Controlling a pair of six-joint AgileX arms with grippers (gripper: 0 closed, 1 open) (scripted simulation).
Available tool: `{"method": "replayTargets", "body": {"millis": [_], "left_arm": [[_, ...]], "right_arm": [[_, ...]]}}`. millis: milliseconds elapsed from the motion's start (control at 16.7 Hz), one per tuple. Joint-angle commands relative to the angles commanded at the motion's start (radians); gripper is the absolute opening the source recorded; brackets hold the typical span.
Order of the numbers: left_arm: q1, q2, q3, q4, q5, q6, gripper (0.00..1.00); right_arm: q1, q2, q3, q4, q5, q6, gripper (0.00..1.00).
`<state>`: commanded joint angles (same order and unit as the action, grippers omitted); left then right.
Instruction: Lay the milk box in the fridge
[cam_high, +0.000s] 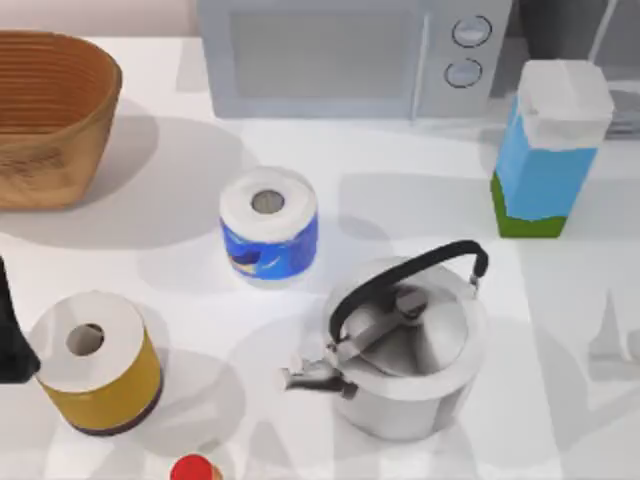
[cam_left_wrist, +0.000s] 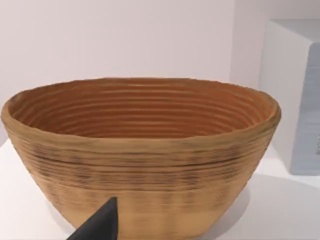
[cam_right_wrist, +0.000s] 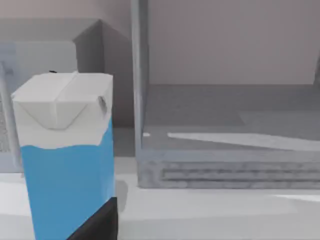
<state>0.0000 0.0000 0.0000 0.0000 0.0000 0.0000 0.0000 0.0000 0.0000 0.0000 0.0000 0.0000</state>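
1. Woven brown basket (cam_high: 45, 115) sits at the far left of the table (cam_high: 180, 260); the left end effector (cam_left_wrist: 100, 225) is parked near it, at the left edge, and I cannot tell whether it is released or clenched.
2. Nearer the middle stand a yellow paper roll (cam_high: 98, 362), a blue-wrapped paper roll (cam_high: 268, 222), a steel kettle (cam_high: 405, 345) and, at the far edge, a light grey microwave (cam_high: 350, 55).
3. At the far right the milk box (cam_high: 547, 150) stands upright on the table, untouched, just left of the fridge (cam_right_wrist: 225, 150).
4. The fridge door looks open in the right wrist view, its inside bare.
5. The right end effector (cam_right_wrist: 97, 225) is still away from the carton; its state I cannot tell.
6. Judgement: nothing is done yet; grasping, carrying in and laying the carton down all remain.
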Motion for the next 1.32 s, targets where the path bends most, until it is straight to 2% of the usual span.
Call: {"method": "replayTargets", "body": {"millis": [240, 540, 1320], "left_arm": [[0.0, 0.0, 0.0, 0.0, 0.0, 0.0, 1.0], [0.0, 0.0, 0.0, 0.0, 0.0, 0.0, 1.0], [0.0, 0.0, 0.0, 0.0, 0.0, 0.0, 1.0]], "right_arm": [[0.006, 0.014, 0.017, 0.026, 0.003, -0.004, 1.0], [0.046, 0.2, 0.097, 0.214, 0.039, -0.018, 1.0], [0.216, 1.311, 0.312, 0.965, 0.254, 0.018, 1.0]]}}
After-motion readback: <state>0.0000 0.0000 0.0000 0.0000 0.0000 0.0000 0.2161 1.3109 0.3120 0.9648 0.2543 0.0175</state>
